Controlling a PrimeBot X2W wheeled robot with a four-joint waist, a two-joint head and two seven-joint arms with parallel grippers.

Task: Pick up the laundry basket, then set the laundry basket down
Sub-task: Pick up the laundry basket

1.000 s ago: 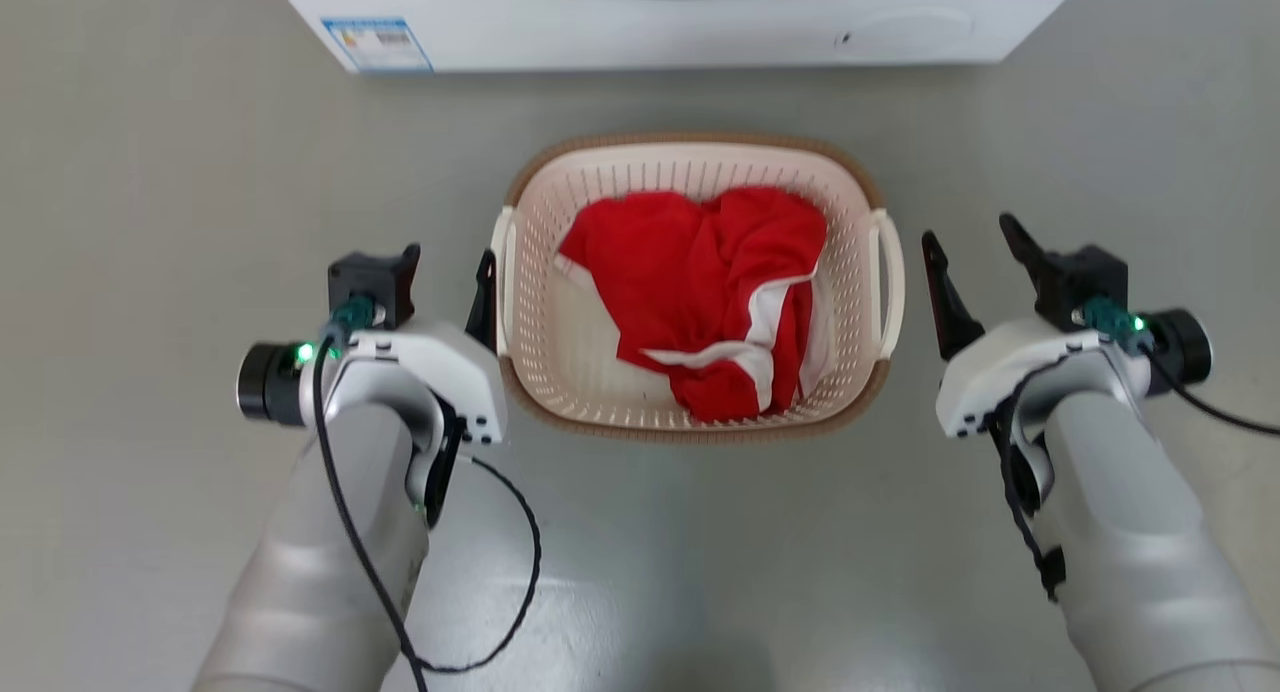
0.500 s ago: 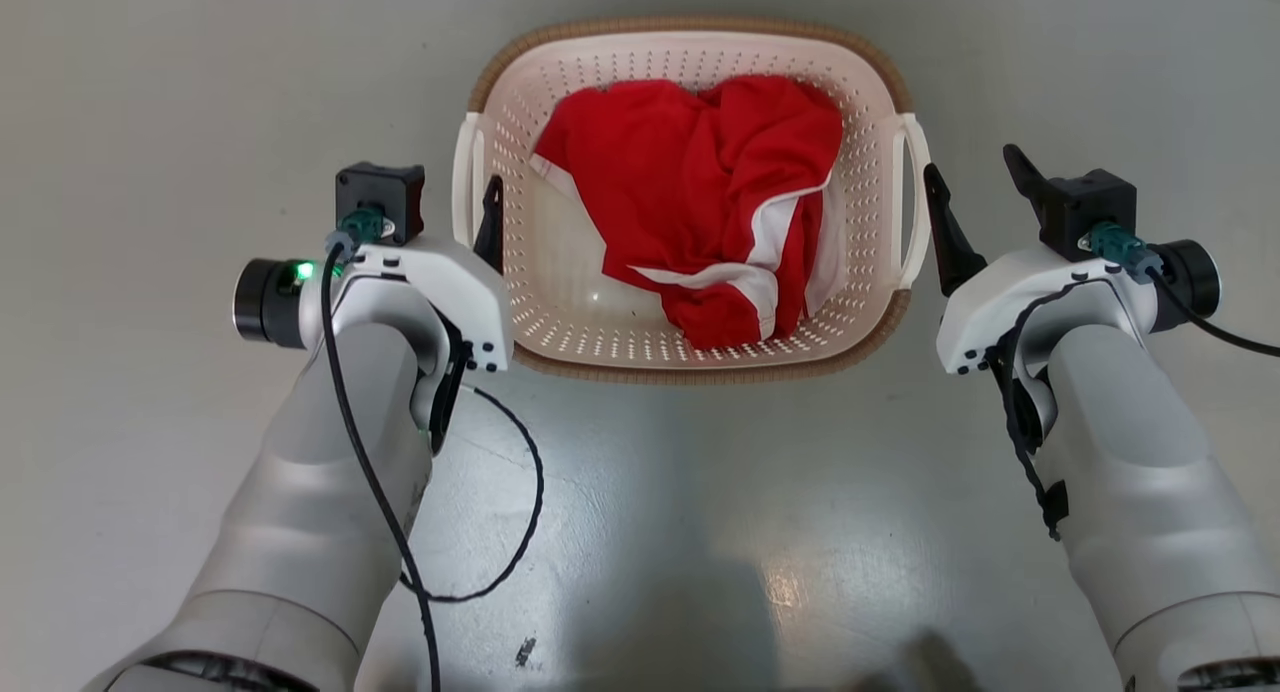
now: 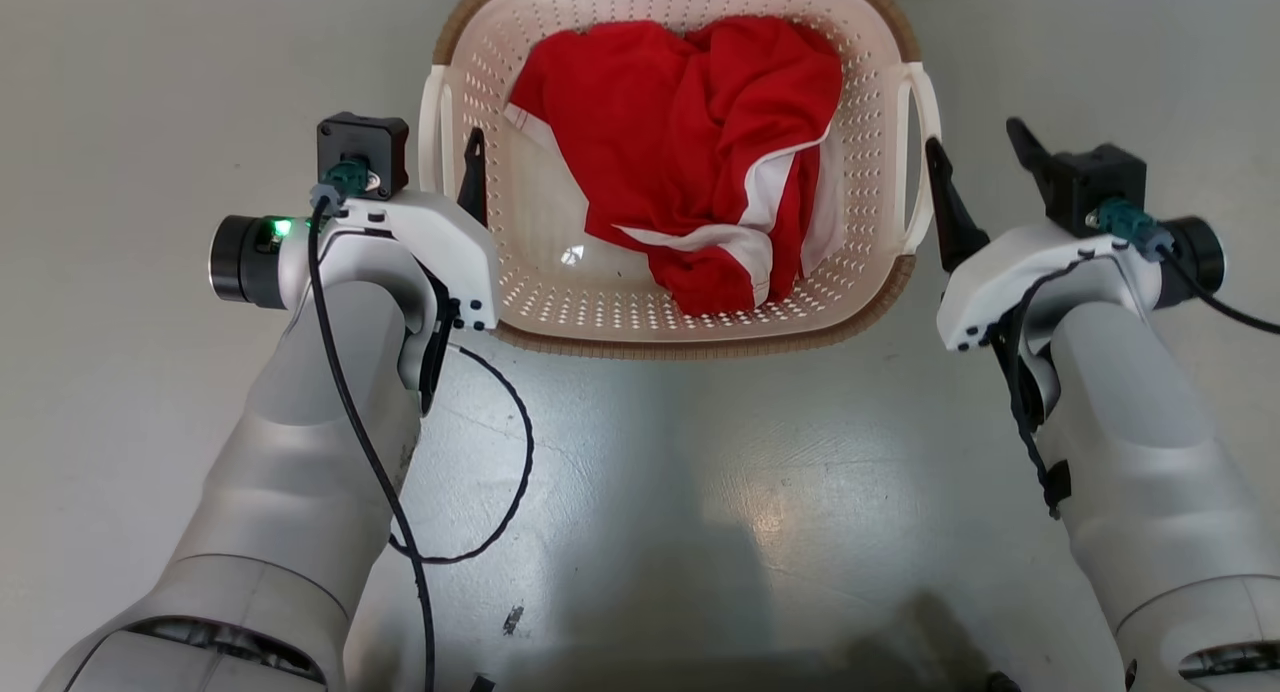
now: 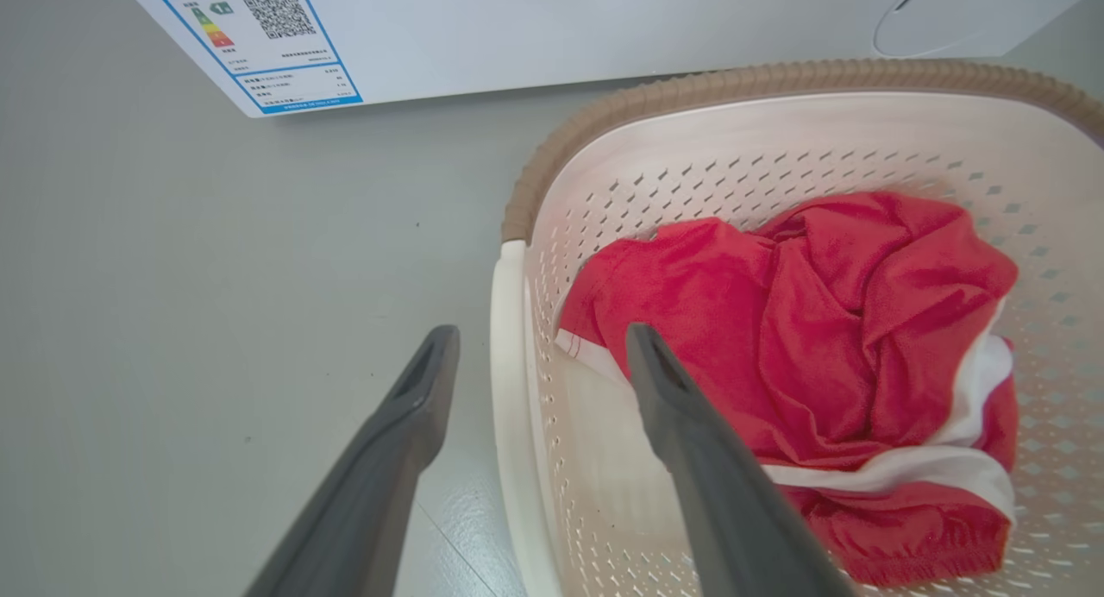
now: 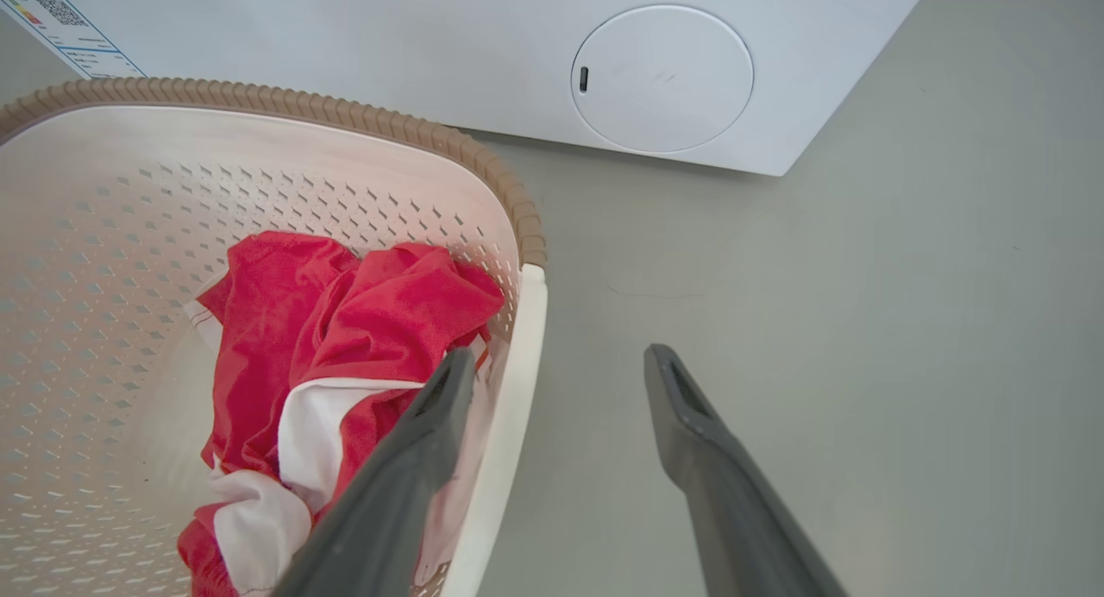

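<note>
Head view, twelve o'clock: the laundry basket [image 3: 560, 302] runs off the top edge, far rim lost. The red garment [image 3: 690, 152] blankets much of its bottom. There too, the left gripper [image 4: 541, 331] has its outer finger tucked behind the black camera block [image 3: 362, 152]. At six o'clock, a dark speck [image 3: 511, 620] on the floor [image 3: 700, 472], can't tell what. Left wrist view: the washer [image 4: 604, 19] is chopped at twelve, its label [image 4: 259, 36] print too small to read.

We are looking at a laundry area. A white washing machine [image 5: 345, 28] with an energy label [image 4: 259, 40] stands on a smooth grey floor [image 3: 150, 92]. Just before it, the laundry basket [image 3: 700, 349] holds a red and white garment [image 3: 690, 122].
</note>
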